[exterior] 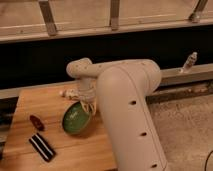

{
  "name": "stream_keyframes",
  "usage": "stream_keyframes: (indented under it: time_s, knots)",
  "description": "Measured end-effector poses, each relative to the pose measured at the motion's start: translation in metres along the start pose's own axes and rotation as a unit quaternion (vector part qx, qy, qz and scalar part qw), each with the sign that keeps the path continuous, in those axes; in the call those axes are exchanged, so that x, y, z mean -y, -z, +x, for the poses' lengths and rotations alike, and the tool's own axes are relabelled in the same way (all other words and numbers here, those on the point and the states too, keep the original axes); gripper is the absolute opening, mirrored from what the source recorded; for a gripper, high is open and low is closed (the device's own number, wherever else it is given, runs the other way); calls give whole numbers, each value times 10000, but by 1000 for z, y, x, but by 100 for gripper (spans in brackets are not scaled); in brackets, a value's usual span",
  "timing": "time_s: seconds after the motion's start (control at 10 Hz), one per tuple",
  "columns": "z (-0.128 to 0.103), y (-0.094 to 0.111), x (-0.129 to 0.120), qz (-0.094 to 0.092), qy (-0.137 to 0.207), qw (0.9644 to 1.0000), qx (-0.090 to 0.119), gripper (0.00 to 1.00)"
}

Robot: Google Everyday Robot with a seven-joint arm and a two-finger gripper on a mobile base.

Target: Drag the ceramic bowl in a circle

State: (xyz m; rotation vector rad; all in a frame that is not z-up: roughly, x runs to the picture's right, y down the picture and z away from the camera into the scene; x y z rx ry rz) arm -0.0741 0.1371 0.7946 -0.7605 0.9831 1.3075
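The robot's white arm (127, 110) is the largest thing in view, rising from the lower right and bending over the right part of the wooden table (30, 102), hiding that side of the board. The table itself is a pale wood surface set before a dark wall band, with a pale ledge running behind it. Taking the ceramic bowl (75, 119) as the landmark: it sits on the table close to the arm, green with a paler rim, and looks tilted, its right rim raised toward the arm. The tool (88, 106) hangs at the bowl's upper right rim, touching or just over it; whether its two fingers are apart or together I cannot tell. Below and left of the bowl, well apart, lies a dark flat bar with pale stripes (42, 146). Left of the bowl, nearer, lies a small dark red object (36, 122). Just above the bowl, beside the arm's wrist, lies a small pale item (69, 93), partly hidden. Far right of the bowl, on the ledge, stands a small bottle (189, 62).
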Motion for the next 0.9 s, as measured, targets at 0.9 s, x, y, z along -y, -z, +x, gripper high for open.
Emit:
stream_keyframes:
  time_s: [0.9]
  knots:
    - [21,44,69,-202,-1192,9896,785,80]
